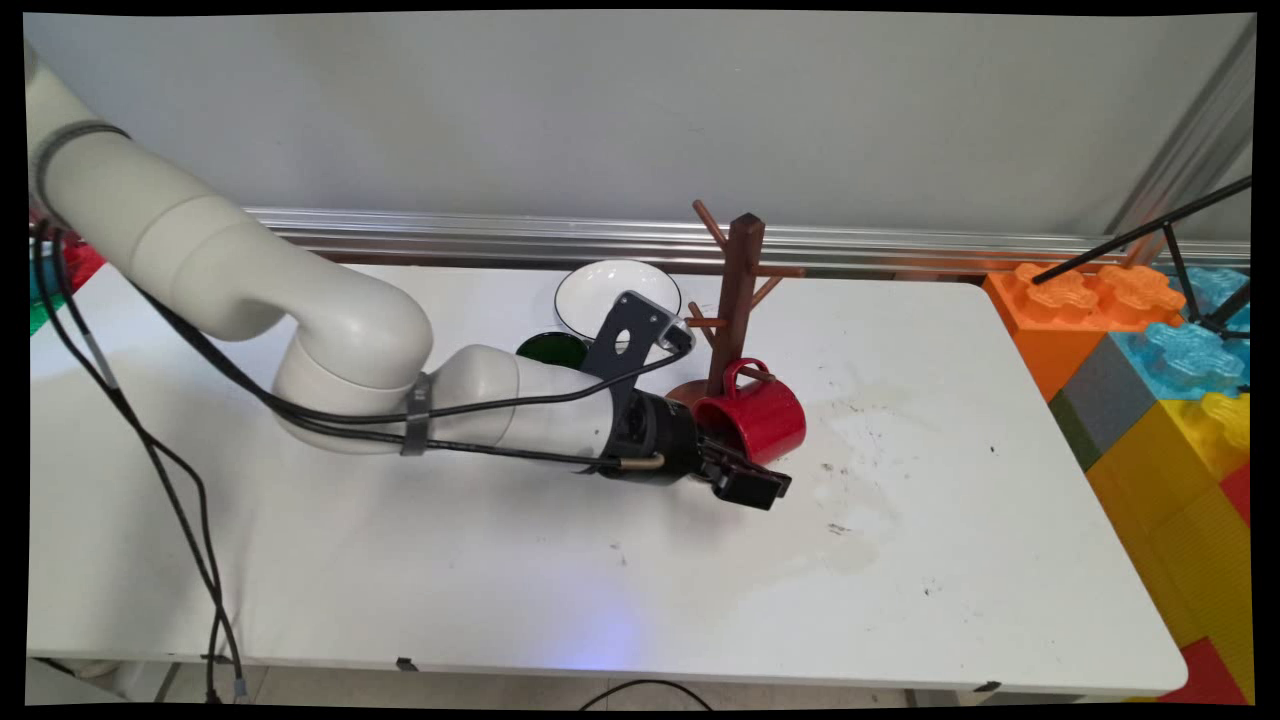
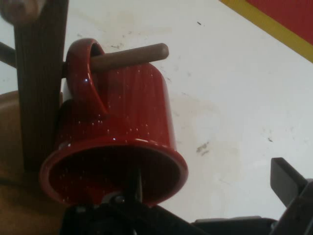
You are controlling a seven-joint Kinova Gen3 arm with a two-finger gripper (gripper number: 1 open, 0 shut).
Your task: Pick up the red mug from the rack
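One shiny red mug (image 1: 758, 418) hangs by its handle on a low peg of the brown wooden mug tree (image 1: 740, 300). The mug tree stands on the white desk (image 1: 500, 560), near the middle and toward the wall. The mug's open mouth points at the black pincer (image 1: 752, 480) of the white robot arm (image 1: 330, 340).

From the hand camera, the peg (image 2: 129, 56) goes right through the loop of the mug's handle (image 2: 85, 68). One finger (image 2: 134, 188) of the pincer reaches into the mouth of the mug. The other finger (image 2: 288, 181) is out to the side, well apart from the mug. So the pincer is spread wide and is not squeezing anything.

Just behind the arm sits a white bowl with a dark rim (image 1: 610, 295), and a dark green cup (image 1: 552, 349) is beside it. The arm hides part of both.

Some big plastic blocks (image 1: 1160, 400) in orange, blue, yellow, grey and red are stacked past the right end of the desk.
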